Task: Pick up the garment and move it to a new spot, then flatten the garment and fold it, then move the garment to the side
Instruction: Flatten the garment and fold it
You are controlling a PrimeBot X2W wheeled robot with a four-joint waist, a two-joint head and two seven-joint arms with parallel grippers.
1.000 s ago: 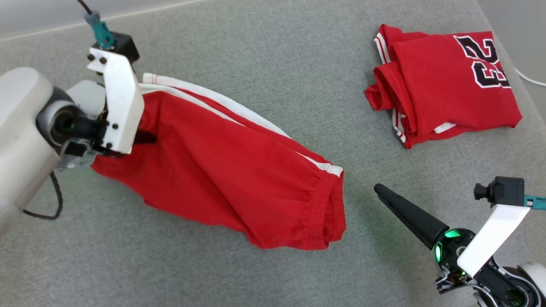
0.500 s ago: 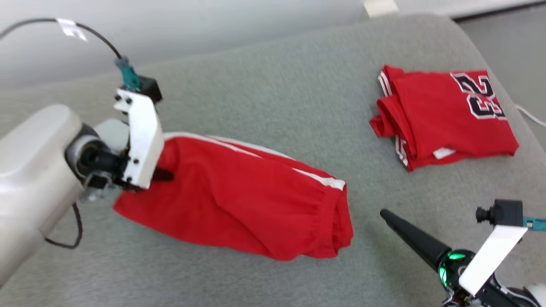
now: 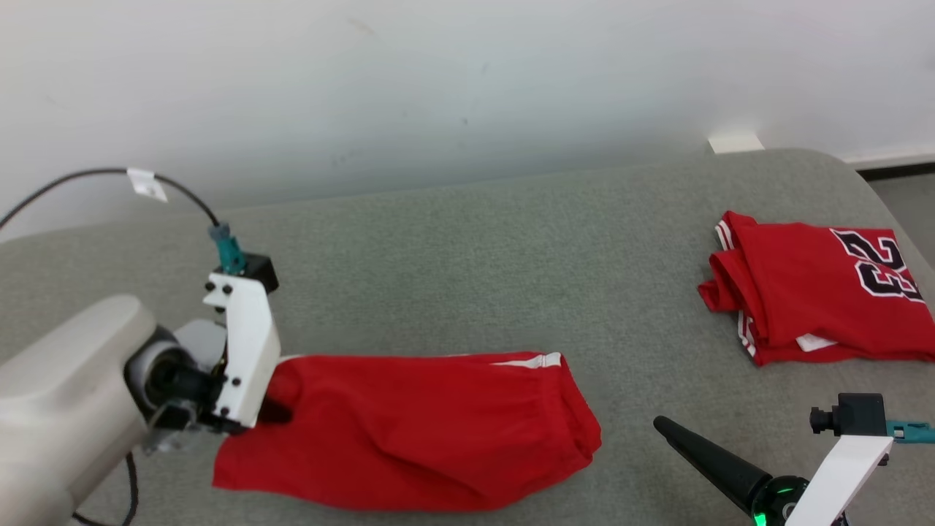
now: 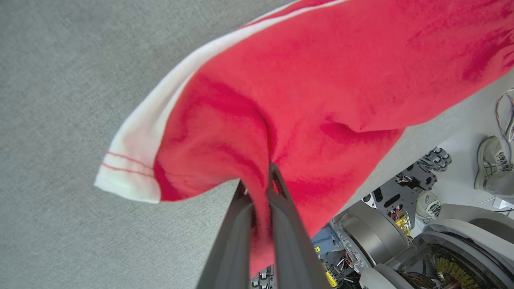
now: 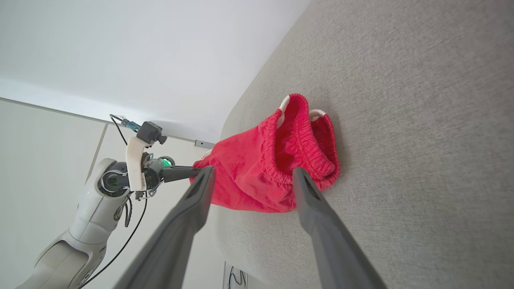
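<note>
The garment point(image 3: 424, 431), red shorts with white side stripes, lies stretched across the grey cushion, its elastic waist toward the right. My left gripper point(image 3: 274, 413) is shut on the leg end at the left. In the left wrist view the fingertips point(image 4: 259, 176) pinch a fold of the red cloth point(image 4: 321, 80), and the hem hangs just off the surface. My right gripper point(image 5: 252, 172) stands open and apart from the waistband point(image 5: 305, 140), nothing between its fingers. One of its dark fingers point(image 3: 701, 456) shows at the head view's lower right.
A folded red jersey point(image 3: 818, 307) with a black and white number lies at the right of the grey cushion point(image 3: 467, 256). A white wall point(image 3: 438, 88) rises behind it. Past the cushion's near edge are the robot's base point(image 4: 385, 241) and a shoe point(image 4: 492, 164).
The head camera has tilted up, so the wall has come into view and everything sits lower. My left gripper keeps its hold on the garment's leg end. The right gripper stays open.
</note>
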